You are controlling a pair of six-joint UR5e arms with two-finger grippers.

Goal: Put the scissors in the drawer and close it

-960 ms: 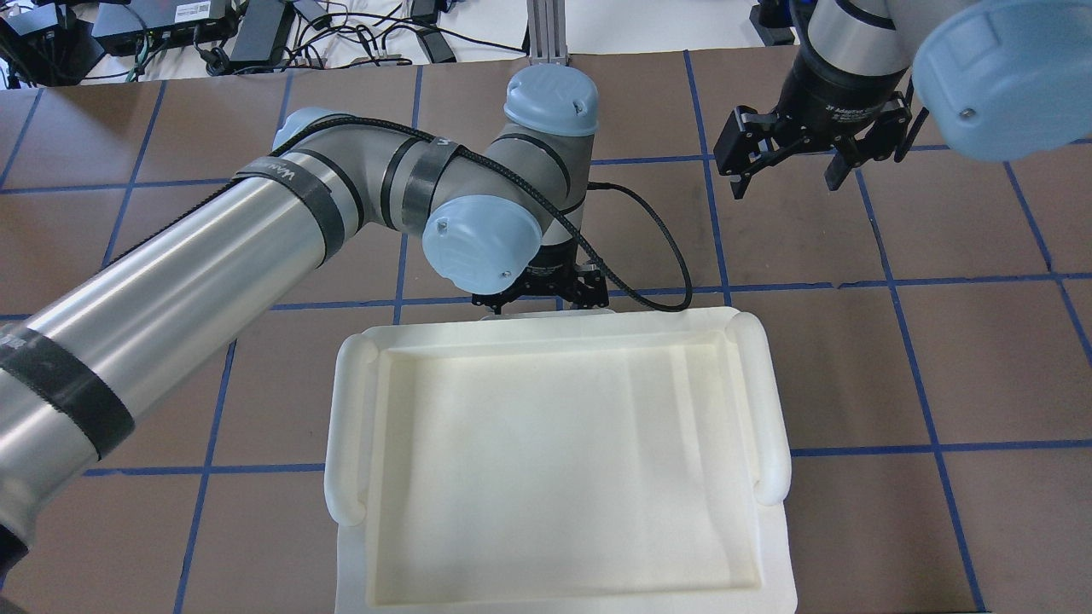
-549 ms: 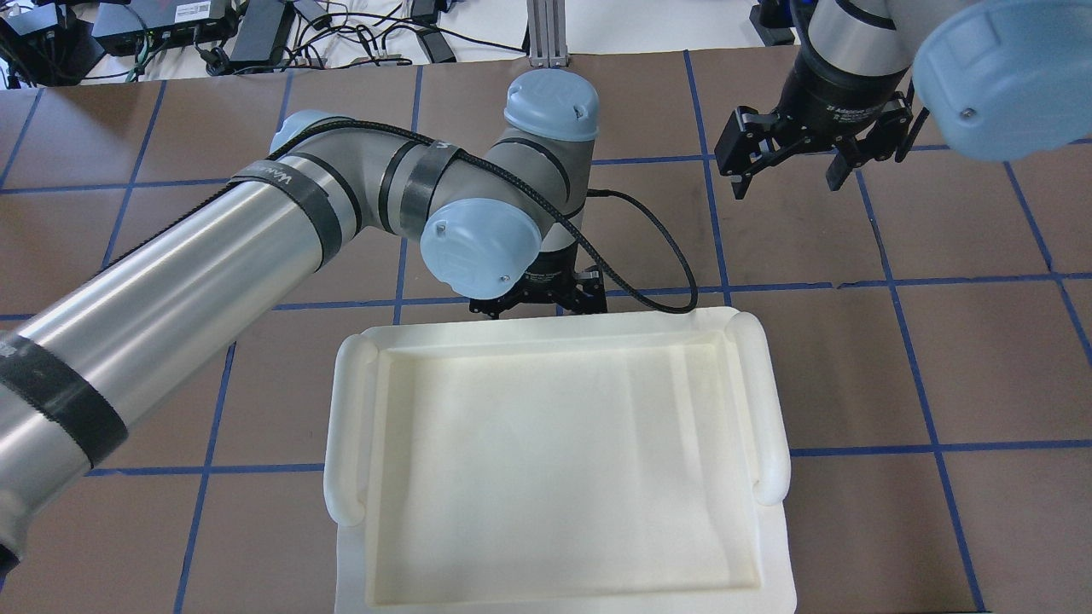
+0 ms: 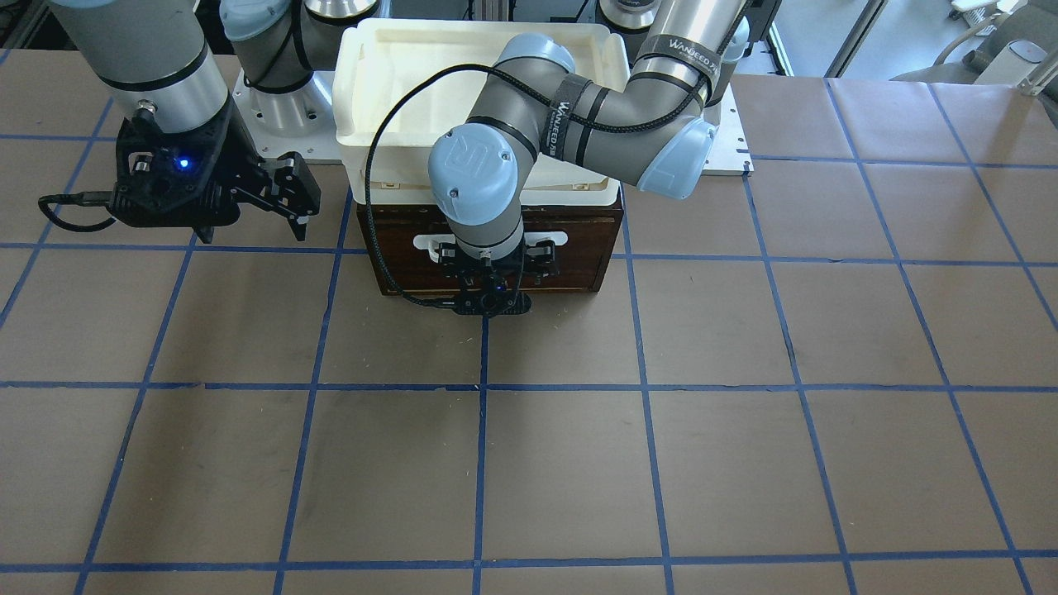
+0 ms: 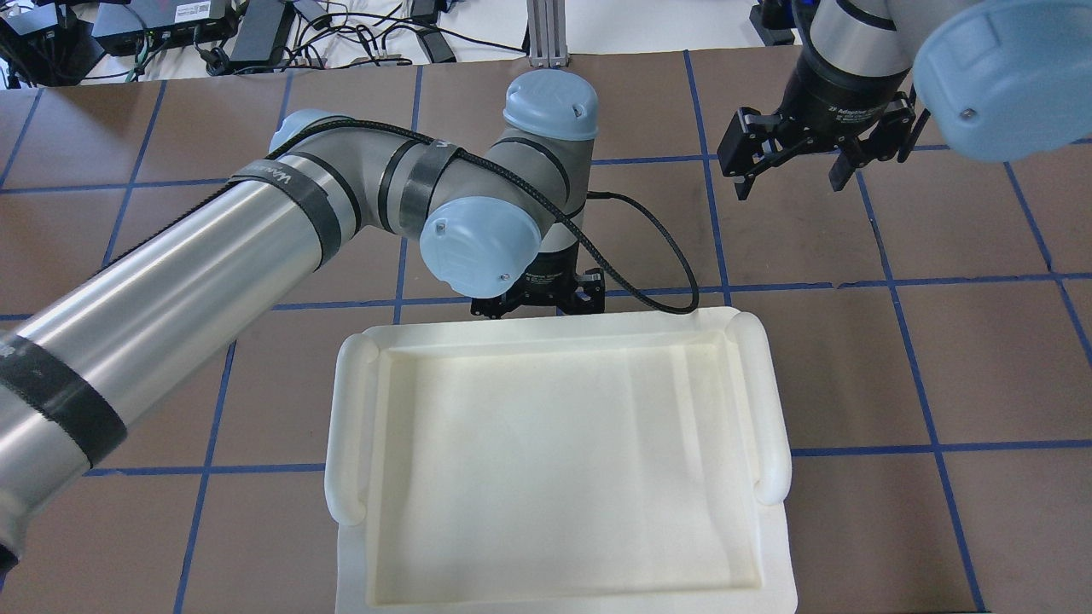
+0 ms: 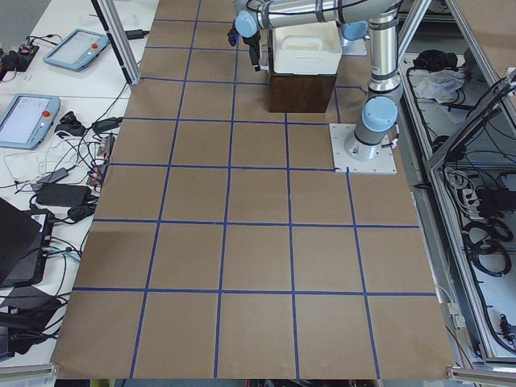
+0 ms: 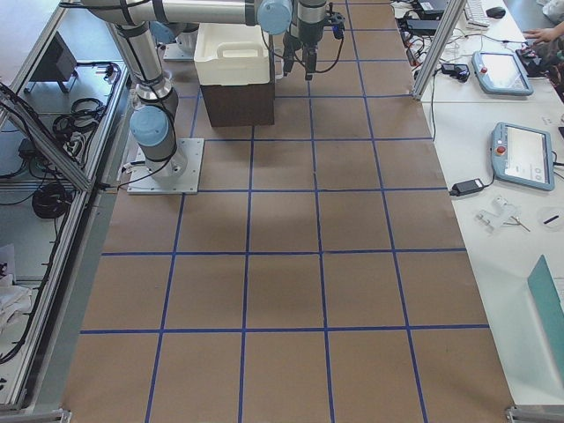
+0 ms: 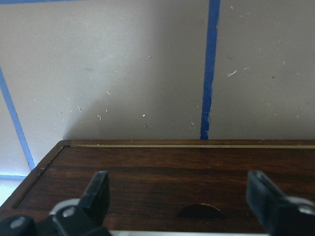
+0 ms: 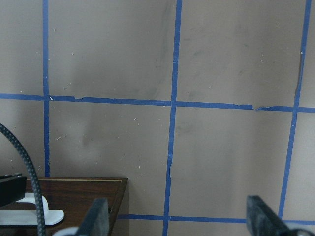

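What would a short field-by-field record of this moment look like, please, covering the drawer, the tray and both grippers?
drawer: dark brown wood; appears pushed in, no interior showing
handle: white bar on the drawer front, its middle hidden by the left wrist
left gripper: open, low at the drawer front by the handle; contact cannot be told
right gripper: open, holds nothing, above bare table beside the drawer
white tray: on top of the drawer's cabinet, nothing in it
scissors: not seen in any view

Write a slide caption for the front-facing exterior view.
Left end effector open at the white handle of the drawer beneath a white tray; right end effector open alongside, above the table.
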